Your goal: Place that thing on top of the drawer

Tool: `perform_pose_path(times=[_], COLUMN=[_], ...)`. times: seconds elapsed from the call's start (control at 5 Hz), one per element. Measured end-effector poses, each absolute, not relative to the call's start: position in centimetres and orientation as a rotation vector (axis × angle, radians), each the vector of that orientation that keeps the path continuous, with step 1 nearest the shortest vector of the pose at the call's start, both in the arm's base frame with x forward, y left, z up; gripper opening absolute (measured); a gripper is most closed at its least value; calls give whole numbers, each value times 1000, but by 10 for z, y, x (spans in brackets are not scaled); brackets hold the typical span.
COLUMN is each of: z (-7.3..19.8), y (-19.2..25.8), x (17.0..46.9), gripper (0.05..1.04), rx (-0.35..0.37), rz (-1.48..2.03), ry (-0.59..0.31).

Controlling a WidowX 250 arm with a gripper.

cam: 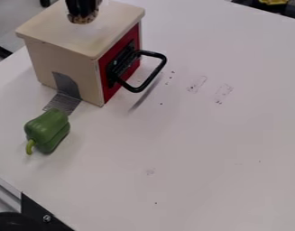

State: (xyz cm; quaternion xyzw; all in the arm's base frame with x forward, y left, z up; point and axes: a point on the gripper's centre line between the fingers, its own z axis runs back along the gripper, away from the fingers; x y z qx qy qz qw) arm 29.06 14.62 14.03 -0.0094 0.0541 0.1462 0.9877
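Observation:
My gripper (83,17) hangs at the top edge of the camera view, over the wooden top of the drawer. The drawer (65,31) is a light wooden box with a red front and a black loop handle, standing at the upper left of the table. A green toy bell pepper (48,130) lies on the table in front of the box's near side, apart from the box, its stem towards the lower left. The pepper is well below my gripper in the view.
The black handle (154,74) juts out to the right of the box. Grey tape (66,85) joins the box's near side to the white table (191,144). A black bracket (44,216) is at the lower left, by the table's edge.

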Motion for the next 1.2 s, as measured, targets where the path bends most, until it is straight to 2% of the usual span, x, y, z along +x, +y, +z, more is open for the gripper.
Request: perform_pose_path(times=[0.2, 0.6, 1.0, 1.2], z=[136, 134, 182, 194], y=[150, 148, 135, 133], x=[287, 286, 284, 282], gripper=[384, 961, 1000, 1000], rx=[-10, -6, 17, 27], rz=[289, 255, 235, 234], ry=[138, 155, 14, -22])
